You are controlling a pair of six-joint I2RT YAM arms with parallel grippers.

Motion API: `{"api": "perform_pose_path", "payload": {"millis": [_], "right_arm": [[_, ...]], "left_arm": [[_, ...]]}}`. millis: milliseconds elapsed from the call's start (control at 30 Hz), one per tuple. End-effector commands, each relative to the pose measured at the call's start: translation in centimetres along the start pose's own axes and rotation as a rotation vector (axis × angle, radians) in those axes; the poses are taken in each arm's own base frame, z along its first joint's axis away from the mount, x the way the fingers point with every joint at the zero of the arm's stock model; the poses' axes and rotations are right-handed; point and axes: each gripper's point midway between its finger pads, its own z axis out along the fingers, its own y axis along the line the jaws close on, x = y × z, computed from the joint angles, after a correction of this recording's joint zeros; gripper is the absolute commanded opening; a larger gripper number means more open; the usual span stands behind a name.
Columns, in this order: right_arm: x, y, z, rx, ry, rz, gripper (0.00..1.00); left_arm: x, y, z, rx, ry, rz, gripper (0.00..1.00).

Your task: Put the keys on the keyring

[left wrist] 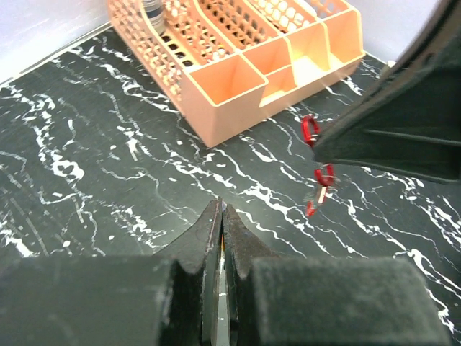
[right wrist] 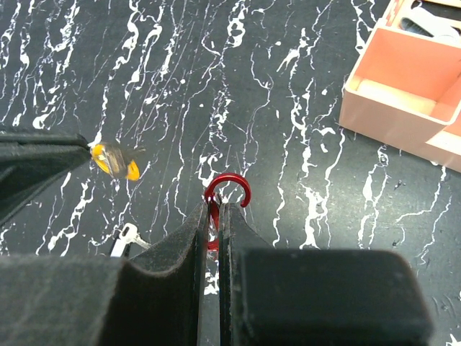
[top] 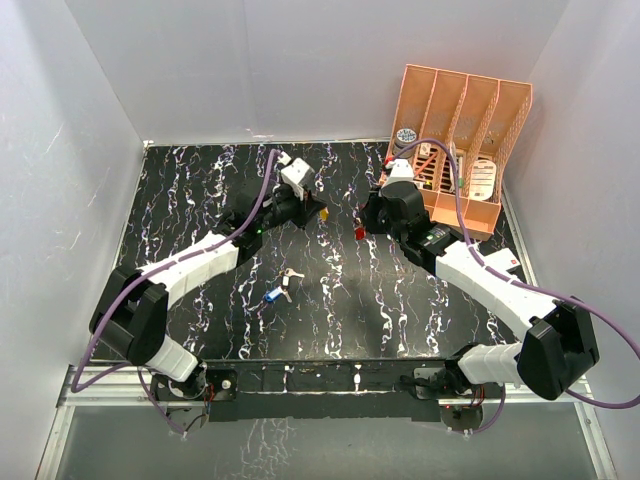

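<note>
Left pincer clamped shut on a yellow-headed key; right pincer pinching the thin red keyring near it; other keys lie on the table. Likely light, stiff, slippery: grip plastic heads

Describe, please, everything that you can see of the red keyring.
The keyring is a thin piece of shiny red wire, metal as it looks. The right end effector is shut on it, so a curved, hook-like part sticks out on one side of the fingertips and another red part on the other; the rest is hidden. It is over the black marbled table, apart from the yellow-orange key in the left end effector.
</note>
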Motion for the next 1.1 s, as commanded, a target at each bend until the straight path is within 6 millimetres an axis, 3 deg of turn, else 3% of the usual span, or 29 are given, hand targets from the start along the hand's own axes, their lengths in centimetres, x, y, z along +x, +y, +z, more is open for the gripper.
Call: {"api": "perform_pose_path", "payload": {"millis": [0, 333, 667, 700, 767, 1067], "right_arm": [[-3.3, 2.2, -0.3, -0.084, -0.089, 0.022, 0.0], [-3.6, 3.1, -0.8, -0.116, -0.097, 0.02, 0.0], [-3.9, 3.4, -1.1, -0.125, -0.104, 0.019, 0.0], [-3.8, 3.1, -1.0, -0.12, -0.108, -0.077, 0.0], [-3.8, 3.6, -1.0, -0.128, -0.101, 0.038, 0.0], [-3.6, 3.8, -0.9, -0.129, -0.097, 0.037, 0.0]], "left_arm": [[-2.6, -3.3, 0.1, 0.148, -0.08, 0.074, 0.0], [-2.0, -5.6, 1.1, 0.241, -0.077, 0.108, 0.0], [-1.4, -6.2, 1.8, 0.257, -0.063, 0.128, 0.0], [-1.4, -6.2, 1.8, 0.257, -0.065, 0.129, 0.0], [-1.5, -6.3, 1.9, 0.26, -0.066, 0.13, 0.0], [-1.9, -6.6, 2.1, 0.262, -0.077, 0.142, 0.0]]}}
